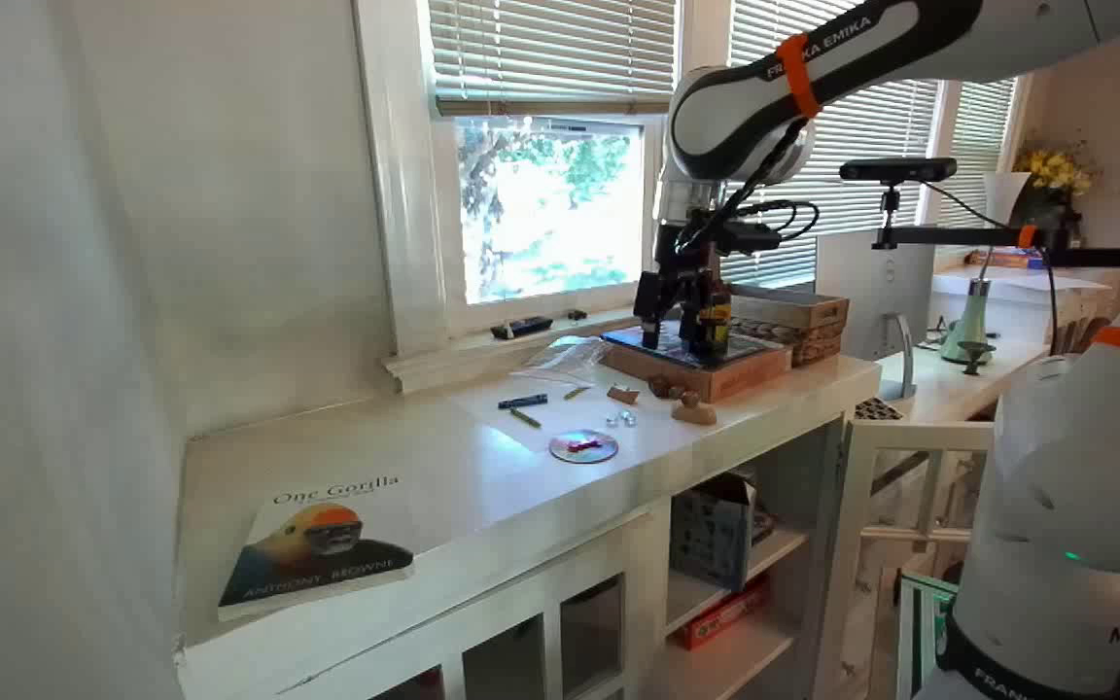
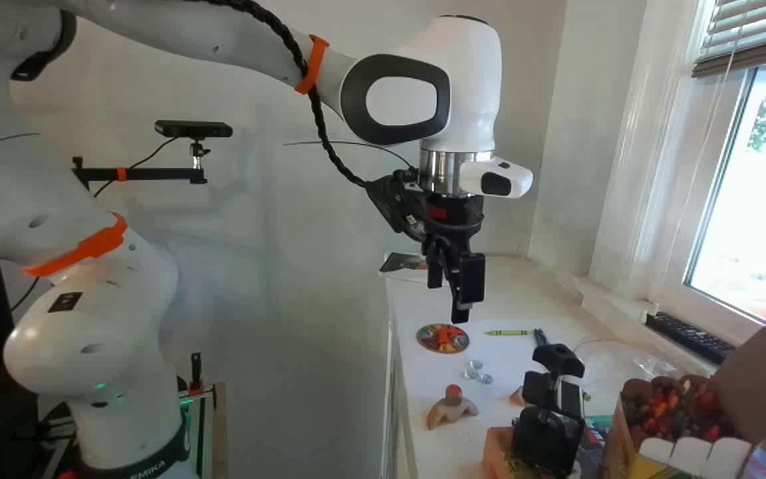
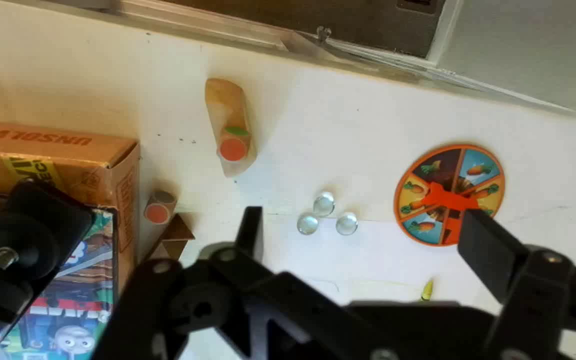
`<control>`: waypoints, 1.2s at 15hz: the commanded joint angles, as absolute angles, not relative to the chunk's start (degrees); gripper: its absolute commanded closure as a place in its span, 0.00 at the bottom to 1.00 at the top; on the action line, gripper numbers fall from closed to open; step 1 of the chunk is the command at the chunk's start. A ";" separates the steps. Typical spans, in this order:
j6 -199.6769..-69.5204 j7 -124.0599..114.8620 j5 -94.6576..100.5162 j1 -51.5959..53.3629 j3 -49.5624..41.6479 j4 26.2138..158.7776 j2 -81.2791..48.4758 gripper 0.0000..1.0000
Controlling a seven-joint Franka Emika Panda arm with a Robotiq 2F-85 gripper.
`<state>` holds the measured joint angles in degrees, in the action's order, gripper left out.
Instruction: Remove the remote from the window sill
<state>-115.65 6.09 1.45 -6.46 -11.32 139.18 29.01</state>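
- State: the end effector hovers over the counter, its fingers widely spread and nothing held. In the wrist view, three clear beads show below the gap.
- Target: the remote, a slim black bar, lies lengthwise along the window sill. It sits toward the window from the end effector, well apart and, by judgement, lower. It appears in both exterior views, not in the wrist view.
- Status: removal is not yet done; the probable step is the approach.
- Handling (expected): light, stiff and hard-shelled. The smooth case probably slides on painted wood if nudged; the keys may yield slightly under pressure.
- Grip location: close across the narrow width near mid-length, one finger on each long edge. Avoid an end grip, as the remote may tip or swivel.
- Alignment: the fingers appear spread along the counter's length, roughly parallel to the remote; a wrist rotation is likely required.
- Clearance: the window frame rises just beyond the remote and probably leaves little room for the far finger; lower the end effector slowly. A small dark item lies near the remote on the window sill; its identity cannot be told.
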 commanded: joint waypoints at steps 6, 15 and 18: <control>-115.50 6.38 1.11 -7.13 -10.75 139.06 28.92 0.00; -115.28 -3.62 0.11 -8.86 -9.76 130.75 23.47 0.00; -111.84 -11.12 0.20 -10.21 -9.16 121.16 17.88 0.00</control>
<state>-115.44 -4.93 1.39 -8.39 -10.31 130.38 24.46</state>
